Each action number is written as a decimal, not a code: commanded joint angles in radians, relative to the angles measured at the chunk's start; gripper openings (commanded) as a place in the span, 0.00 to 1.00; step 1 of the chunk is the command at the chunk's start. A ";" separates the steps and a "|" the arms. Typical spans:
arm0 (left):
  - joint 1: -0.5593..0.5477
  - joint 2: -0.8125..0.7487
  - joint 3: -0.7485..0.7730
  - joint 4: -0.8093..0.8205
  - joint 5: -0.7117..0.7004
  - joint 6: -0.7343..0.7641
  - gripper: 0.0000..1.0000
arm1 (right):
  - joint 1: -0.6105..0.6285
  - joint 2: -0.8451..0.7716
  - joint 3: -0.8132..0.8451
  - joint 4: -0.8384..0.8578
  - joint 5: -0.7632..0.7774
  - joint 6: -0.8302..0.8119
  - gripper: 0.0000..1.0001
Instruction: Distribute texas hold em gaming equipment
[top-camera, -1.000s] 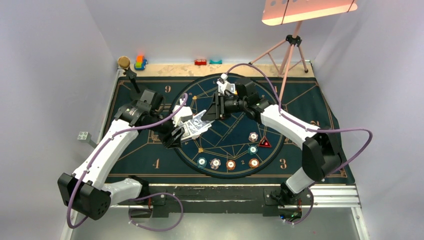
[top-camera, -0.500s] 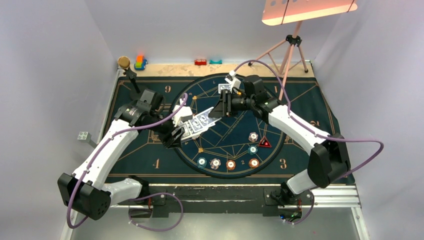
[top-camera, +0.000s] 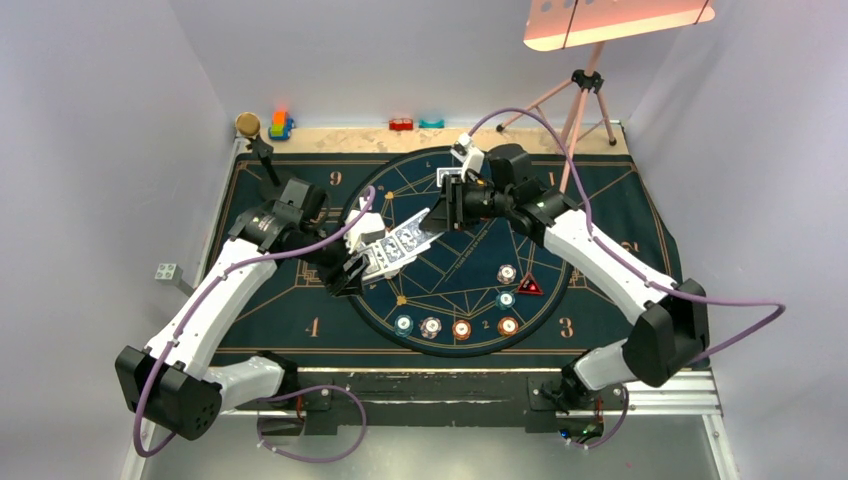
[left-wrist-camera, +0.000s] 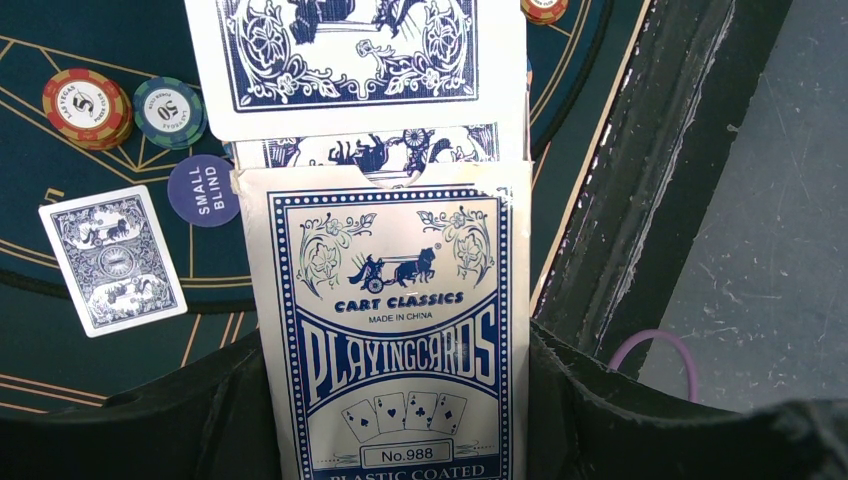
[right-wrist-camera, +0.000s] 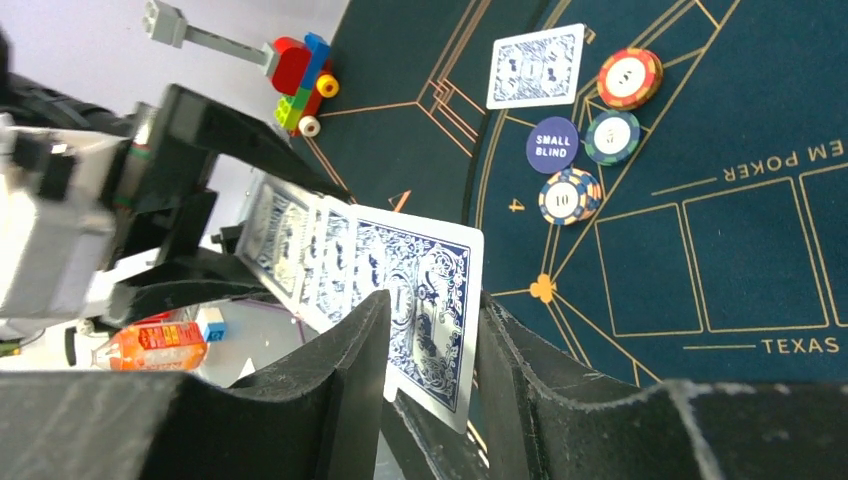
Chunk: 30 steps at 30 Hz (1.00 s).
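Observation:
My left gripper (left-wrist-camera: 395, 385) is shut on a white-and-blue playing card box (left-wrist-camera: 390, 340), held above the mat (top-camera: 300, 300). Blue-backed cards (left-wrist-camera: 350, 60) stick out of its open top. In the top view that gripper (top-camera: 362, 262) is left of centre. My right gripper (right-wrist-camera: 432, 330) (top-camera: 440, 214) straddles the outermost card (right-wrist-camera: 430, 270); its fingers (right-wrist-camera: 350, 340) stand apart, open, either side of it. One card (right-wrist-camera: 537, 65) lies face down beside a blue small-blind disc (right-wrist-camera: 552, 144) and three chips (right-wrist-camera: 612, 136). Several chips (top-camera: 461, 329) and a red triangle token (top-camera: 528, 286) lie near the front.
A pink tripod (top-camera: 585, 100) stands at the back right, its legs close to my right arm. A black stand (top-camera: 258, 148) and toy blocks (top-camera: 281, 125) sit at the back left, with more blocks (top-camera: 401, 124) along the back edge.
My right gripper has shifted up and to the right, and the outermost card now stands further out of the box. The left arm has stayed still.

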 joint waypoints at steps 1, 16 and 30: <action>0.004 -0.017 0.028 0.035 0.043 -0.014 0.12 | 0.008 -0.065 0.070 -0.028 0.029 -0.046 0.40; 0.004 -0.019 0.026 0.032 0.042 -0.010 0.12 | 0.009 -0.060 0.095 -0.078 0.047 -0.075 0.21; 0.005 -0.027 0.015 0.029 0.033 -0.004 0.12 | -0.070 -0.053 -0.050 0.208 -0.274 0.209 0.00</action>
